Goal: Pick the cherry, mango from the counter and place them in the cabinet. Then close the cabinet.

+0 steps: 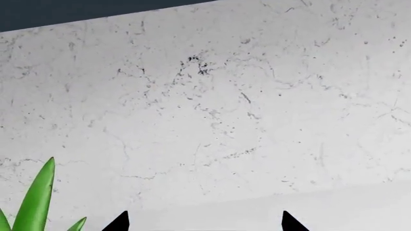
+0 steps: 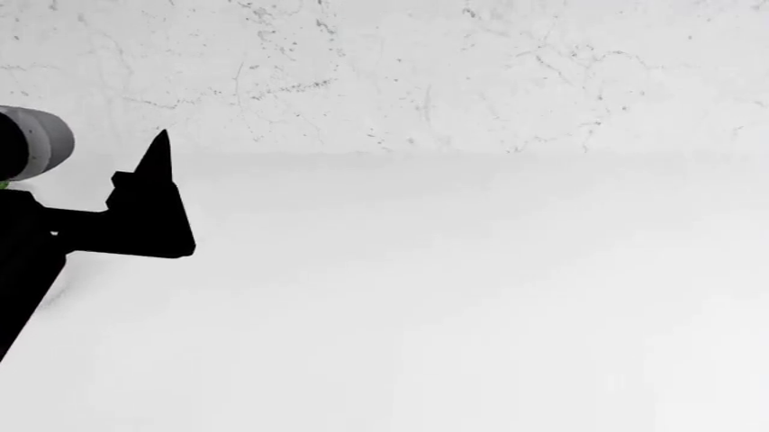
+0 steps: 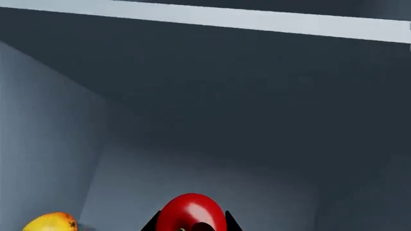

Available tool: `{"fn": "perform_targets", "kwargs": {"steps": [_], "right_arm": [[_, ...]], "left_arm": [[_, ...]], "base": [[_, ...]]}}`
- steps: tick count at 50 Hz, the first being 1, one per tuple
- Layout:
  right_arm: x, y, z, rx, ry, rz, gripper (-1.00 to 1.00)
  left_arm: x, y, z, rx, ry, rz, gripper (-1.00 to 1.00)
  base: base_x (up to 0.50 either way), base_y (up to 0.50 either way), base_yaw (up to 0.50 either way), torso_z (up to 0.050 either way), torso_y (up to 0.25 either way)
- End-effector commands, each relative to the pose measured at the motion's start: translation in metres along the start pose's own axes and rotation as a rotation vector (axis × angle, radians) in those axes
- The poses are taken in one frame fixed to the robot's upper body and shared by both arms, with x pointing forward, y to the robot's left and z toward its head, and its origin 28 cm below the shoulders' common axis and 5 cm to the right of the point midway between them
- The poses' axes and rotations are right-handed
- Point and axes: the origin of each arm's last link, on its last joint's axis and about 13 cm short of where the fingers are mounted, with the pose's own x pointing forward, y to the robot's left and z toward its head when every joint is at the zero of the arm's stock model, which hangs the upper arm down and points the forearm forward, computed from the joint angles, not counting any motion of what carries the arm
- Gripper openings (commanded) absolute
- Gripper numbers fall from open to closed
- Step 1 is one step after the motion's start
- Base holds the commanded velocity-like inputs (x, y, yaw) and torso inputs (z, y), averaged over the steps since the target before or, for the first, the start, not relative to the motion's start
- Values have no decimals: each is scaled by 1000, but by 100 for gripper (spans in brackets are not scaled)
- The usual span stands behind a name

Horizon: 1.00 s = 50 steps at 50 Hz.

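Observation:
The glossy red cherry sits between the two black fingertips of my right gripper, which is shut on it inside the dark grey-blue cabinet. The yellow-orange mango lies inside the cabinet too, to one side of the cherry near the side wall. My left gripper is open with nothing between its tips and faces the marble wall above the white counter. In the head view the left arm is a black shape at the left, with one finger pointing up. The right gripper is out of the head view.
A speckled marble backsplash rises behind the counter. A green plant leaf stands close to the left gripper. A pale strip runs across the cabinet's upper edge.

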Motion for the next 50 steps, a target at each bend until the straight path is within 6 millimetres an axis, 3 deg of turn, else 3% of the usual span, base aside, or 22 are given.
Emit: {"fn": "perform_targets", "kwargs": {"steps": [1, 14, 28, 29, 39, 50], "right_arm": [[26, -4, -30, 19, 121, -30, -100], [40, -5, -67, 24, 233, -70, -100], [42, -4, -77, 23, 259, -87, -100], [42, -4, -77, 23, 261, -91, 100], [41, -2, -69, 22, 229, -81, 100], [32, 8, -33, 22, 82, -18, 100]], "left_arm": [[-3, 3, -1, -12, 1, 6, 100], [-3, 5, -8, -31, 21, 11, 100], [-3, 5, -10, -41, 32, 9, 100], [-3, 5, -10, -42, 32, 9, 100], [-3, 4, -10, -42, 34, 5, 100], [-3, 2, -11, -44, 37, 0, 100]], "base": [[0, 0, 0, 0, 0], [0, 0, 0, 0, 0], [0, 0, 0, 0, 0], [0, 0, 0, 0, 0], [0, 0, 0, 0, 0], [0, 0, 0, 0, 0]]}}
